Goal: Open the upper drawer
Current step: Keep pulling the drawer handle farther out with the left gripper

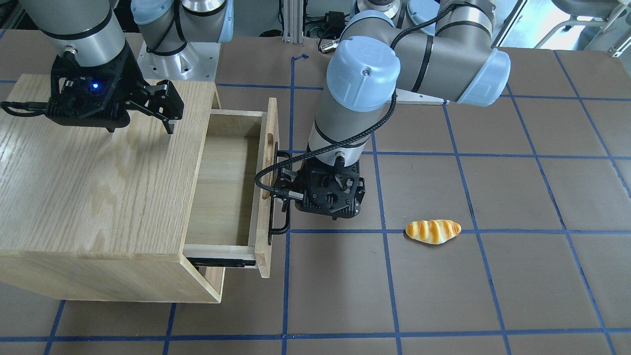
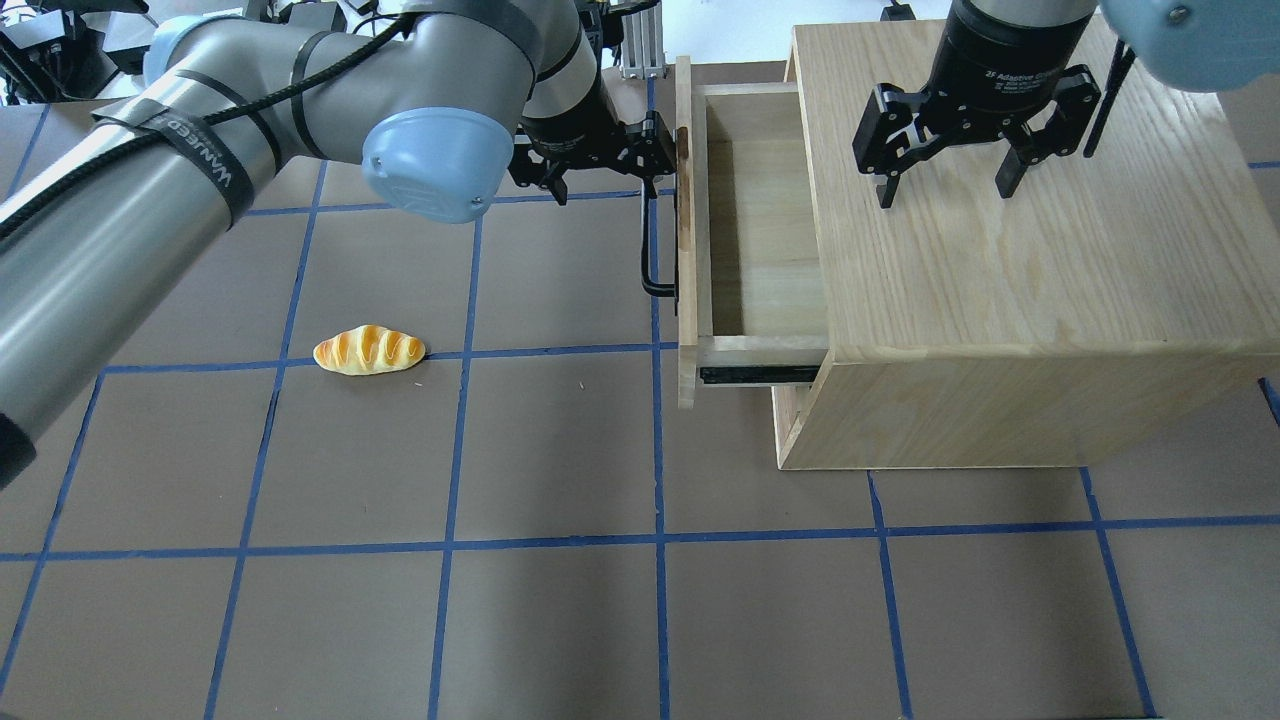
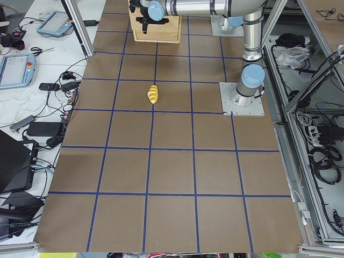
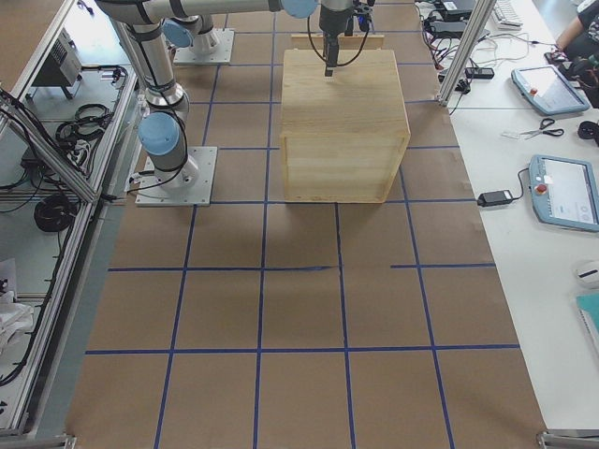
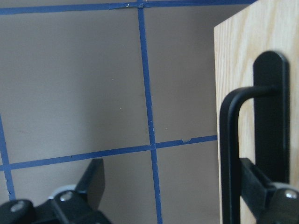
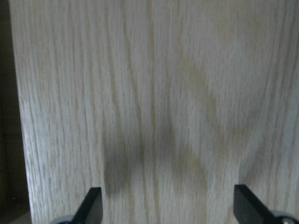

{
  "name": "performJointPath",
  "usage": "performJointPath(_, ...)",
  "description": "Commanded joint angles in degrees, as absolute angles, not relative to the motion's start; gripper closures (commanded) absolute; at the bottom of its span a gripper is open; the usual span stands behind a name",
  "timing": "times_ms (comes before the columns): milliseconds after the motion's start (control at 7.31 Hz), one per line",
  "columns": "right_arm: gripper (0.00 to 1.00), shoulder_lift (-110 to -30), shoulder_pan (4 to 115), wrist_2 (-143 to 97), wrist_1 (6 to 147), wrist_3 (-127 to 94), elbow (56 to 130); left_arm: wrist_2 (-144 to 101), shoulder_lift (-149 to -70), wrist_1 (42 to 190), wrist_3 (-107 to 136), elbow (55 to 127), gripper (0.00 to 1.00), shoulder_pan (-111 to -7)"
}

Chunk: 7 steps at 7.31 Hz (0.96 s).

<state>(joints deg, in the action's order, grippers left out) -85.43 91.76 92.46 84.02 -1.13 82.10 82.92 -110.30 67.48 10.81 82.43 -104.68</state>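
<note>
my left fingers (image 5: 93, 179) are spread wide and point down at the brown paper-covered desk (image 2: 550, 450) with its blue tape grid. the long black metal bar handle (image 5: 229, 163) runs between them. one finger sits in the gap between the bar and the flat oak front panel, just beside the bar, and i cannot tell whether it touches. the other finger hangs well out on the open side, over the desk.

the light oak upper drawer (image 1: 224, 187) carrying that handle stands partway out of the large oak cabinet box (image 2: 1050, 260). its inside floor is open to view, and a black side rail (image 2: 760, 375) shows along its near side. the front panel stands upright against my inner left finger. an oblong cut-out slot (image 1: 269, 140) sits in its top edge, right beside my fingers.

my right fingers (image 2: 1010, 170) are also apart, gripping nothing. they hover just above the grained top of the cabinet, near the edge the drawer comes out of. from the right wrist view only oak grain lies between and beyond the two tips.

a small golden striped bread roll (image 2: 369, 350) lies on the desk, well apart from my left fingers, on the side away from the drawer and touching a blue tape line.
</note>
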Motion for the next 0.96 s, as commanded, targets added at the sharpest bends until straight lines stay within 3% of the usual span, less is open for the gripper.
performJointPath(0,0.0,-85.43,91.76,92.46,84.02,-1.14,82.09,82.97,-110.13,67.94,8.8,82.44,0.0,-103.54)
performJointPath(821,0.0,-85.43,91.76,92.46,84.02,-1.14,82.09,82.97,-109.78,68.38,4.85,82.44,0.0,-101.52)
